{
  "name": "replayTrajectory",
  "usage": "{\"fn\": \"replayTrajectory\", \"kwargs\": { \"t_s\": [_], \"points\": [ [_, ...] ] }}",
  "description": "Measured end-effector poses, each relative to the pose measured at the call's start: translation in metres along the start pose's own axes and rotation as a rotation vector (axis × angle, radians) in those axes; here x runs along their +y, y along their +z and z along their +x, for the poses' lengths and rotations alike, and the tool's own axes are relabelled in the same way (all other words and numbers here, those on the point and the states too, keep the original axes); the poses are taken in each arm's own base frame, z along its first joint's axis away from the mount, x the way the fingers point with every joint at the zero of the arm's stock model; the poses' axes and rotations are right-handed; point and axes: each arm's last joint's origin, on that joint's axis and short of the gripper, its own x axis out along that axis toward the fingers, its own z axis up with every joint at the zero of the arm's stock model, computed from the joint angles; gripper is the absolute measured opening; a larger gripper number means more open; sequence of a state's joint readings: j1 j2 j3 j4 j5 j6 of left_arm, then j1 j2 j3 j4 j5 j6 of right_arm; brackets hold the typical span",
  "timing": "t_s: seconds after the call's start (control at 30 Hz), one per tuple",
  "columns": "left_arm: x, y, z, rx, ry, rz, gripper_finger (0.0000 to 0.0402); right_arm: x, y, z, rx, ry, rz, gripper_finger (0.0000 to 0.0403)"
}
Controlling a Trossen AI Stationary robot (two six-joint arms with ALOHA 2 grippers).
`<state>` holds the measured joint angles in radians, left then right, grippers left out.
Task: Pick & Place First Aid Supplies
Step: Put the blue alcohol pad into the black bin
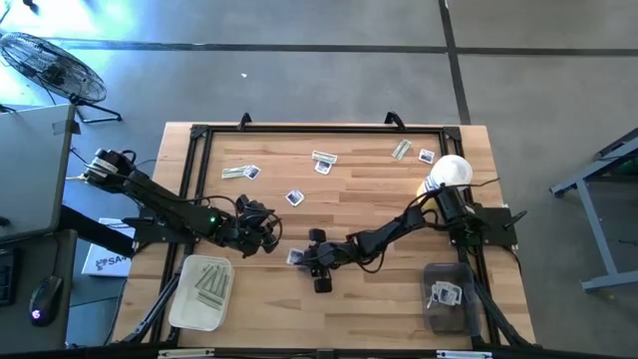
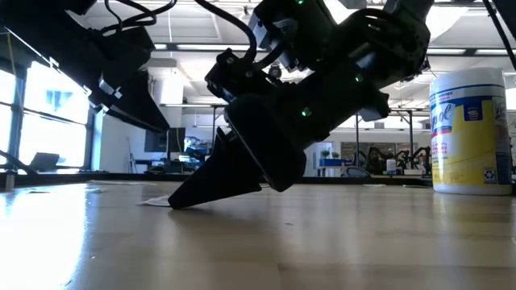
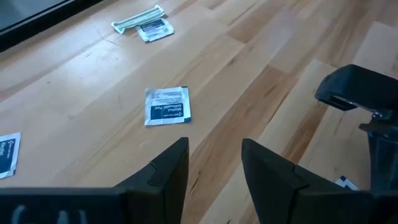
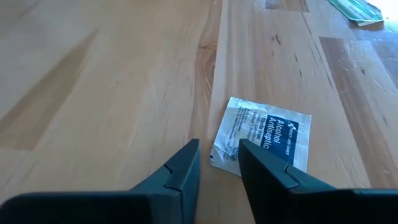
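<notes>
**Jaws narrow over a flat wipe packet**

Jaws of my right gripper (image 4: pixel 219 163) are narrow and hold nothing; the alcohol wipe packet (image 4: pixel 264 138) lies flat on the desk (image 4: pixel 112 81) just ahead, touching one tip. I judge it light, thin, slippery; its near edge is best to pinch. My left gripper (image 3: pixel 214 163) waits nearby, slightly apart, another packet (image 3: pixel 166 105) before it.

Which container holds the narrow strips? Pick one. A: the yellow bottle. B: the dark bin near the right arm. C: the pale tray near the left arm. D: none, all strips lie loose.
C: the high view shows several strips lying in the pale tray at the table's front, near the left arm, while the dark bin holds white squares.
</notes>
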<state>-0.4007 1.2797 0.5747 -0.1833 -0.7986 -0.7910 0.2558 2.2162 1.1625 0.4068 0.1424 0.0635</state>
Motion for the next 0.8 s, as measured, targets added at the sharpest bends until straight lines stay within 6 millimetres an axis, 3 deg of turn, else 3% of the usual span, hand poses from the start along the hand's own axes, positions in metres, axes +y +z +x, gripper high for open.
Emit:
{"fn": "replayTrajectory", "kwargs": {
  "t_s": [0.27,0.5,0.6,0.8],
  "points": [
    [0.001,-0.001,0.0,0.007,0.003,0.007,0.0147,0.0,0.001,-0.001,-0.014,-0.013,0.044,0.0067],
    [0.001,-0.001,0.0,0.006,0.002,0.006,0.0147,-0.001,0.004,-0.004,-0.014,-0.031,0.058,0.0008],
    [0.0,-0.001,0.0,0.005,0.002,0.005,0.0147,0.0,0.008,-0.007,-0.023,-0.028,0.075,0.0006],
    [0.001,-0.001,0.0,0.01,0.0,0.007,0.0147,0.017,0.026,-0.034,0.005,-0.028,0.07,0.0002]
  ]
}}
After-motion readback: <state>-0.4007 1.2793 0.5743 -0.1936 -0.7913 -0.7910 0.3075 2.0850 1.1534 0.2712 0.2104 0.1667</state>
